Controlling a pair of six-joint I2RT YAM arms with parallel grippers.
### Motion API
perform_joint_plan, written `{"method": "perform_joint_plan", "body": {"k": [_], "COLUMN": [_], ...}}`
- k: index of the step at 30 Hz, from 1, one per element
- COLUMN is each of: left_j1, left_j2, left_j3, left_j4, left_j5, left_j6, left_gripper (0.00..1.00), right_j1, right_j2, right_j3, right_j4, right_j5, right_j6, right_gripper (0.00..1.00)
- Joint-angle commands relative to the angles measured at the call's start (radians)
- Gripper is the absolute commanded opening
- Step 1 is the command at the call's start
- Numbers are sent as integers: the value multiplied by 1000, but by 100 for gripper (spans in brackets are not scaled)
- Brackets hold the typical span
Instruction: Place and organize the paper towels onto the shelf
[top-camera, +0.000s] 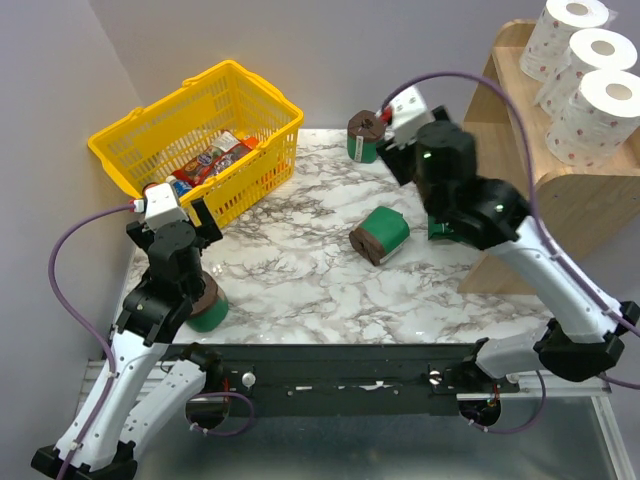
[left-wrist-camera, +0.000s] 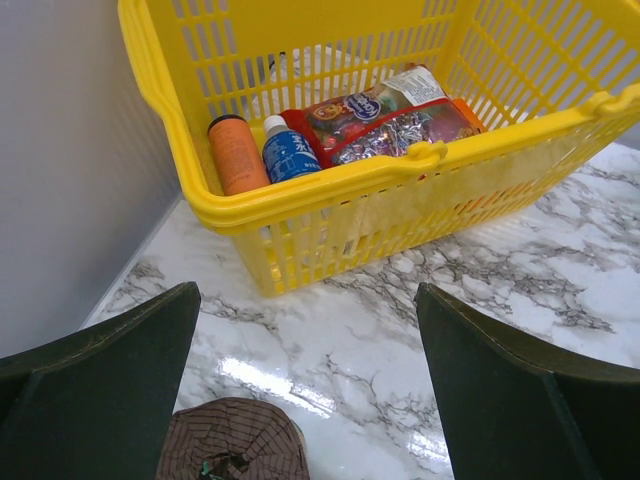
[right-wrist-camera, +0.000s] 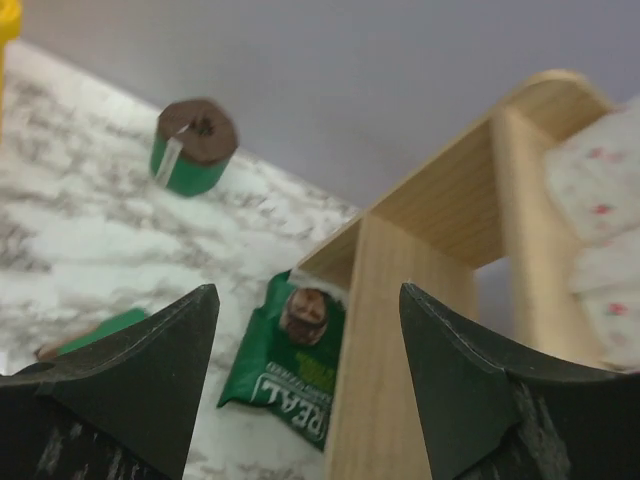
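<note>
The three white rolls (top-camera: 585, 75) stood in a row on the top tier of the shelf (top-camera: 590, 205), so that part of the job looked done. The step in hand seemed to be the green rolls, none of which was on the shelf. The near roll (top-camera: 208, 308) stood on the tabletop (top-camera: 300, 275) under the left claw (left-wrist-camera: 308, 295), whose jaws were spread wide with nothing between them; the roll's brown end showed just below them in the wrist view. The middle roll (top-camera: 380, 235) lay on its side at the centre, and the far roll (top-camera: 362, 137) stood by the back edge. The right claw (right-wrist-camera: 308, 295) hung raised, spread and empty, facing the shelf's side panel. A green packet (right-wrist-camera: 285, 375) lay at the foot of that panel; whether it sat inside the lower tier could not be told. The next move probably called for the right claw to move in and close across the middle or far roll. Since the shelf was well apart from the left arm, the near roll would likely need carrying toward the middle for the right claw to take.
</note>
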Motion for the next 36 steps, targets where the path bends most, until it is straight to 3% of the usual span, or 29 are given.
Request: {"method": "perform_joint_plan", "body": {"k": [1, 10, 15, 20, 25, 36], "left_j1": [0, 0, 0, 0, 0, 0], "left_j2": [-10, -17, -14, -14, -4, 6], "left_j3": [-9, -9, -10, -13, -10, -12], "left_j4": [21, 17, 19, 22, 21, 21], "left_j5": [-21, -18, -14, -9, 0, 2], "left_j6": [-20, -23, -18, -18, -18, -17], "left_gripper": [99, 99, 99, 99, 99, 99], "right_j1": [92, 129, 101, 101, 101, 84], "right_j2": [58, 234, 291, 332, 346, 398], "right_j3": [-202, -431, -400, -469, -503, -523], "right_j4": [-17, 48, 3, 34, 83, 100], "right_j5": [28, 7, -188, -237, -246, -200], "right_j6": [196, 343, 392, 446, 473, 513], "right_gripper": [80, 79, 78, 66, 59, 58]}}
